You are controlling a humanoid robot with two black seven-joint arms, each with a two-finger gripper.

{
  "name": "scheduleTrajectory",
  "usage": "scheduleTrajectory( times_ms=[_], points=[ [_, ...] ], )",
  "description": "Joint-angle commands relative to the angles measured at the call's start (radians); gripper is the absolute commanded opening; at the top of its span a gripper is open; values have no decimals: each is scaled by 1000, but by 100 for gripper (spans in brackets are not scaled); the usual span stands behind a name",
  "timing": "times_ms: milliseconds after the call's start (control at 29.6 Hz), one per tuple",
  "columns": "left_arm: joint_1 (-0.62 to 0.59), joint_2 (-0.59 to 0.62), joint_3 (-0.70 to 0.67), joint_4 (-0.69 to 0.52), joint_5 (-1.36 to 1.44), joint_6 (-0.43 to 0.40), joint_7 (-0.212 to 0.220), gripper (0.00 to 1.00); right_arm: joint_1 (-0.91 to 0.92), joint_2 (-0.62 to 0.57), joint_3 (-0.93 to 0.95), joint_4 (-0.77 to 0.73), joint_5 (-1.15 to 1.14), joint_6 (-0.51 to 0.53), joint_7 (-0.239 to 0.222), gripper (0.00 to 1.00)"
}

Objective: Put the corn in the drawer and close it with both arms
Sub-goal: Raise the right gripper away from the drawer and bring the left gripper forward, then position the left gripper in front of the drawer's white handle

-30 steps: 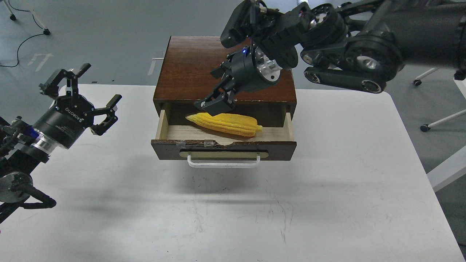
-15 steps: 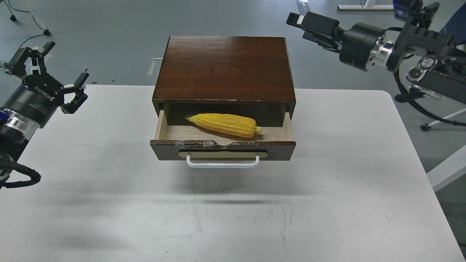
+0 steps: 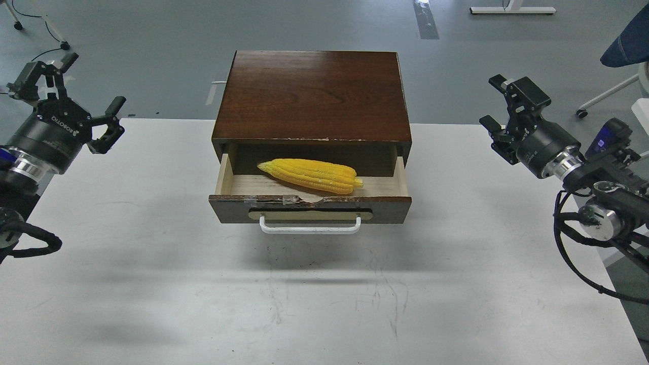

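Note:
The yellow corn [image 3: 310,175] lies inside the open drawer [image 3: 310,207], on its pale wood floor, tapered end to the left. The drawer is pulled out of a dark brown cabinet [image 3: 312,94] and its white bar handle [image 3: 310,226] faces me. My left gripper [image 3: 68,91] is open and empty, far left of the drawer above the table's back left edge. My right gripper [image 3: 499,109] is open and empty, to the right of the cabinet above the table's back right part.
The cabinet stands on a white table [image 3: 324,294]. A chair base [image 3: 603,99] and a white desk edge stand off the table at the right. Cables lie on the grey floor at the back left.
My right gripper moved away from the drawer and swung down to the right side. My left gripper stayed at the far left. The corn stays in the drawer.

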Motion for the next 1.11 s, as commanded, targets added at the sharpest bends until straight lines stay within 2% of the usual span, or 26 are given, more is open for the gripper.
scheduleTrajectory(
  times_ms=[0,68,338,473,641,743,776,810,844,878,911,945,1080],
  points=[
    [0,20,-19,-151,178,0,0,100,-16,0,-15,0,1,0,0,100],
    [0,20,-43,-266,327,0,0,100,-19,0,-22,0,-2,0,0,100],
    [2,-46,-45,-498,861,0,0,100,-28,0,-24,-26,-4,0,0,100],
    [11,-94,-25,-535,1012,0,0,99,-30,0,-24,-27,-4,0,0,100],
    [20,-151,50,-543,1163,0,0,91,-38,-1,-25,-34,-4,0,0,100],
    [54,-157,107,-538,1167,0,0,61,-47,-1,-25,-41,-4,0,0,100],
    [71,-158,112,-534,1167,0,0,44,-47,-1,-25,-47,-4,0,0,100],
    [71,-158,112,-534,1167,0,0,44,-47,-1,-25,-47,-4,0,0,100],
    [98,-158,112,-531,1166,0,0,24,-48,-1,-25,-52,-4,0,0,100],
    [109,-158,112,-528,1164,2,0,18,-50,-1,-25,-52,-4,0,0,100],
    [129,-158,112,-512,1163,15,0,6,-53,-1,-25,-54,-4,0,0,100],
    [144,-158,112,-495,1164,22,0,0,-57,-1,-25,-54,-4,0,0,100],
    [173,-163,110,-466,1163,38,0,0,-59,-1,-25,-54,-4,0,0,100]
  ],
)
